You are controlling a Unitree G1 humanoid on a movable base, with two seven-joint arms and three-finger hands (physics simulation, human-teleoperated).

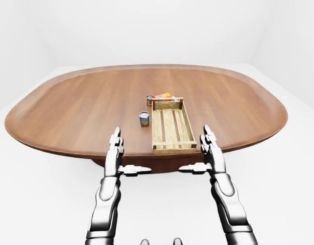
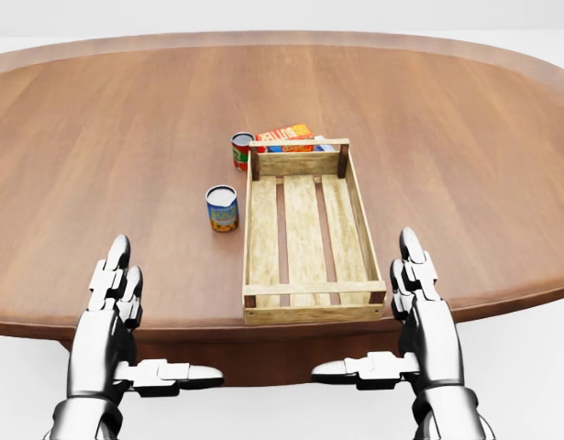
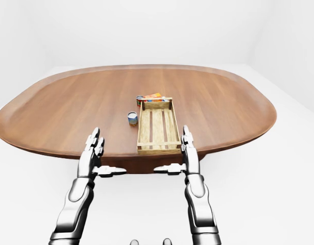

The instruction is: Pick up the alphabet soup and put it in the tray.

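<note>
A can with a blue and yellow label [image 2: 222,208] stands upright on the table, just left of the wooden slatted tray [image 2: 304,298]. A second can with a red label [image 2: 242,151] stands at the tray's top-left corner. Their label text is too small to read. The tray holds nothing. My left hand [image 2: 151,321] hovers open at the table's lower edge, below the blue can. My right hand [image 2: 378,316] is open too, beside the tray's lower-right corner. Both thumbs point inward and neither hand touches anything.
An orange and red box [image 2: 286,135] lies just above the tray's top end. All of this sits on a large oval brown wooden table [image 2: 98,137], which stands on a white floor in a white room. My arms reach in from the bottom of each view.
</note>
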